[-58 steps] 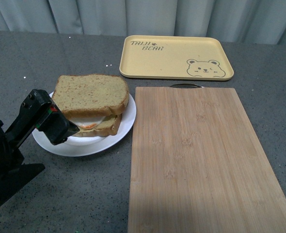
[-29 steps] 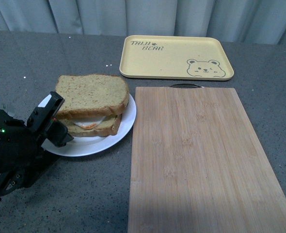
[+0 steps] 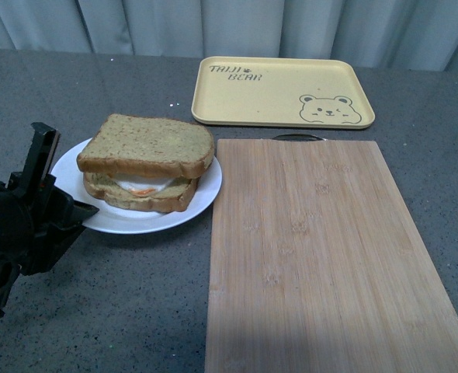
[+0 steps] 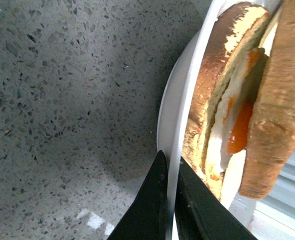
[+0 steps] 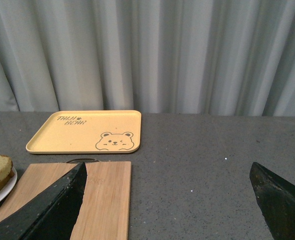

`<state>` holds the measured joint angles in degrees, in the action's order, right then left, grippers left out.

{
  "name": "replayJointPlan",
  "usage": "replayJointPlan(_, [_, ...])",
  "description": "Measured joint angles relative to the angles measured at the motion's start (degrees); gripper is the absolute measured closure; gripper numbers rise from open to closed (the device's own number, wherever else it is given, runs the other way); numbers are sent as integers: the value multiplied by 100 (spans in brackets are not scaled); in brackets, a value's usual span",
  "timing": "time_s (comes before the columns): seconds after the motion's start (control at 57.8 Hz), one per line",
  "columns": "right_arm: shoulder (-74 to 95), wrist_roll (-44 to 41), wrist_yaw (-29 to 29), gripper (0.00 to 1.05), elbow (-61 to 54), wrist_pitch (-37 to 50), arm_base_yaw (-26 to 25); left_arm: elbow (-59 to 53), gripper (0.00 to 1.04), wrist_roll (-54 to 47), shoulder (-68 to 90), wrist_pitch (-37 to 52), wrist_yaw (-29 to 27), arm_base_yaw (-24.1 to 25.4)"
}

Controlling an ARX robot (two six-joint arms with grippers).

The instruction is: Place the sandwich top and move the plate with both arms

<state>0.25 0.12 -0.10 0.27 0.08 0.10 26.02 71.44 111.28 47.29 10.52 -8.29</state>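
Observation:
The sandwich top (image 3: 150,144) lies on an egg-bearing slice on the white plate (image 3: 202,198), left of the wooden board. My left gripper (image 3: 75,210) is shut on the plate's near-left rim, and the plate looks slightly tilted. The left wrist view shows my two dark fingers (image 4: 157,200) pinching the thin white rim (image 4: 180,125), with the sandwich top (image 4: 280,100) and the egg right beyond. My right gripper (image 5: 170,200) hangs open above the table, nothing between its fingers; a sliver of the plate (image 5: 2,192) and sandwich shows at that view's edge.
A wooden cutting board (image 3: 322,256) fills the table's right half. The yellow bear tray (image 3: 279,92) sits behind it, near a grey curtain. In the right wrist view the board (image 5: 95,200) and tray (image 5: 85,131) show too.
My left gripper turned on its side, slid down-left and closed on the plate's rim. The plate and sandwich shifted slightly and tilted.

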Motion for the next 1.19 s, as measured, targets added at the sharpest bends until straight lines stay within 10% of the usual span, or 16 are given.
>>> replayJointPlan(0.208, [0,0,-2,9,0,0,0,-107,101,640,-131,909,269,-179])
replayJointPlan(0.693, [0,0,0,9,0,0,0,3482,101,647,911,-1665,-518,-1410])
replayJointPlan(1.195, [0,0,0,9,0,0,0,5617,101,966,2330,-2575,-739,-1460])
